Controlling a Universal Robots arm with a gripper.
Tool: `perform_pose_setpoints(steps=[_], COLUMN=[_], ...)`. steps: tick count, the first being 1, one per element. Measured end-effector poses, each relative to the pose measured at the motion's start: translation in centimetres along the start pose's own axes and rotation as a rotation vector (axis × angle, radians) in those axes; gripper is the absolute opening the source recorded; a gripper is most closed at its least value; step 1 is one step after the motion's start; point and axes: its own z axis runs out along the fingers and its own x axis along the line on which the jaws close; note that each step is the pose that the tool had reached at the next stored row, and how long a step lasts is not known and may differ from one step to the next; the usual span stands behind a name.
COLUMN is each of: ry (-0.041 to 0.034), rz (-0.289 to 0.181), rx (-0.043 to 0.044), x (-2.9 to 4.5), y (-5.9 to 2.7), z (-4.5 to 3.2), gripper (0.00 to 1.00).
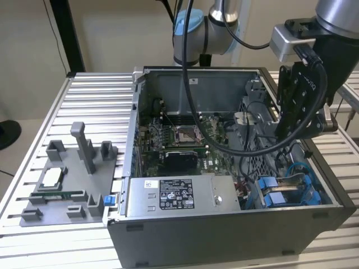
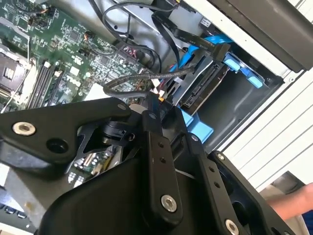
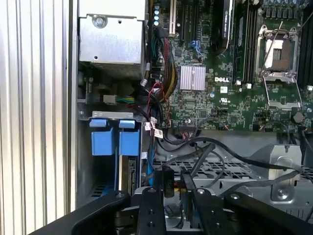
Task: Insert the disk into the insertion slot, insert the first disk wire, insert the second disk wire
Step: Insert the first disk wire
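Already the disk [image 3: 130,143] sits in the insertion slot [image 3: 111,114], its blue carrier tabs showing at the bay's mouth in a corner of the open computer case [image 1: 224,235]; the end effector [image 3: 173,185] hovers just beside it, its fingers [image 3: 155,205] nearly together and seemingly pinching a black plug [image 3: 167,178] on a dark lead, though the grip is partly hidden; wiring looks to be the step in hand; it wants the plug held square to the disk's rear edge, keyed side matched, pressed straight and gently, with the loose cables [image 3: 215,156] kept clear; the case rests on a slatted counter [image 1: 95,95].
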Motion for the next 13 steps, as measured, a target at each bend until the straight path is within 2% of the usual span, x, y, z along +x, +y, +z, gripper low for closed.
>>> perform_pose_setpoints(steps=[7,13], ry=[-0.0064,-0.0115], rz=[0.0,0.0], rx=[0.0001,0.0002], x=[0.1,0.12], y=[0.0,0.0], z=[0.9,1.21], gripper=[1.0,1.0])
